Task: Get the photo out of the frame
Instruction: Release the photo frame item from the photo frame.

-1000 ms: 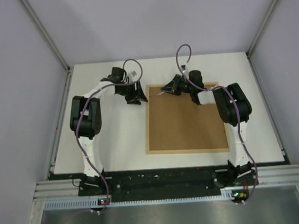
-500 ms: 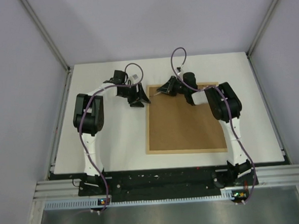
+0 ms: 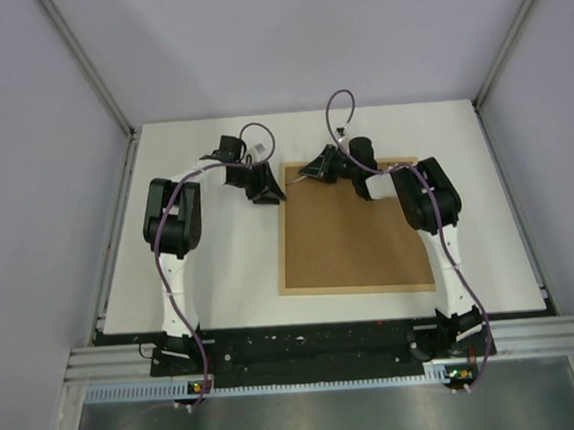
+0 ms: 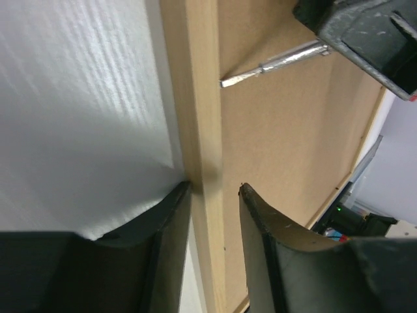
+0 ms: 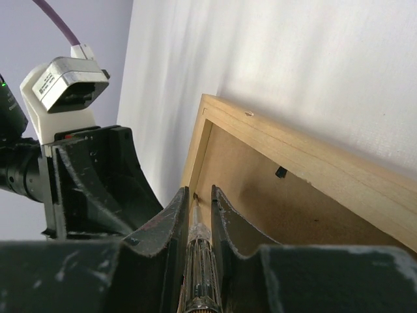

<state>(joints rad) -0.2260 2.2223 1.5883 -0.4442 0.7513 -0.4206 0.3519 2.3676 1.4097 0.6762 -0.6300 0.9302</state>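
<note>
Two black-and-white robot arms work over one white bench. One large rectangular light-wood picture frame lies flat on it, right of centre. A single plain brown backing board fills the frame's opening, so it lies back side up. The photo does not show in any view.

The left arm reaches in to the frame's far left corner. There the left fingers stand parted astride the left wooden rail. One tip sits against the rail's outer edge at the bench. The other hangs over the board, with a thin strip of brown showing between it and the rail. They are released, not pinching the wood.

Just right of that corner is one screwdriver with a clear handle and a thin silver shaft. Its flat tip points at the inner side of the same corner, low over the board. The right fingers are clenched on its handle.

One small black tab sits on the inside of the far rail, further right.

The right arm bends over the frame's far right part.
</note>
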